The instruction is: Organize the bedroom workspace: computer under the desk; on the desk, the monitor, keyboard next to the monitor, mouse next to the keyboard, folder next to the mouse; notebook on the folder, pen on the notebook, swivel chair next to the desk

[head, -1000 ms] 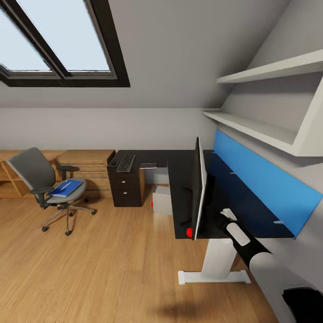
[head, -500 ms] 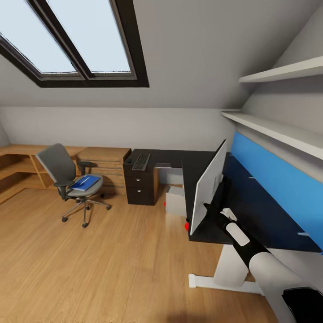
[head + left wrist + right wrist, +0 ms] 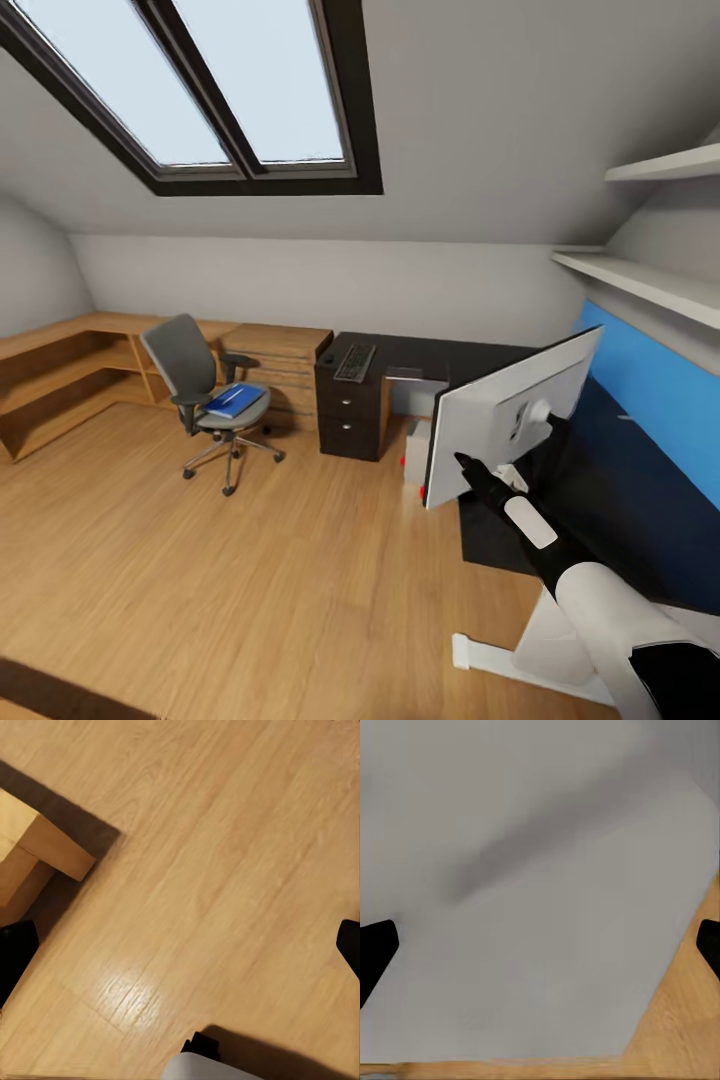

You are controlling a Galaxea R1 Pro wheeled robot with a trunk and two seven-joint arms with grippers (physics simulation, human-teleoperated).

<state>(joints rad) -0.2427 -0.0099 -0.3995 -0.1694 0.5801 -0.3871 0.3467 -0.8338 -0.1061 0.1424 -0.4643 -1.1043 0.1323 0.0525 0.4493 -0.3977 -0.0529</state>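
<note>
The monitor [image 3: 510, 412] stands angled on the black desk [image 3: 610, 505] at its near corner, light grey back toward me. My right gripper [image 3: 466, 461] is at its lower edge. In the right wrist view that gripper [image 3: 540, 945] is open, fingertips wide apart, with the grey back close in front. The keyboard [image 3: 353, 362] lies on the black drawer cabinet [image 3: 350, 425]. The blue folder [image 3: 235, 401] rests on the swivel chair [image 3: 200, 385] out on the floor. The computer [image 3: 414, 448] peeks out behind the monitor. My left gripper [image 3: 180, 949] is open above the floor. Mouse, notebook and pen are too small to make out.
A low light-wood bench [image 3: 70, 375] runs along the left wall and behind the chair; the corner [image 3: 45, 847] of another wooden piece is near my left gripper. White shelves [image 3: 650, 290] hang above the desk's blue panel [image 3: 650, 385]. Wood floor [image 3: 250, 590] spreads between me and the chair.
The whole view has swung left. The monitor has turned from edge-on to showing its grey back and now stands angled, with my right gripper staying at it.
</note>
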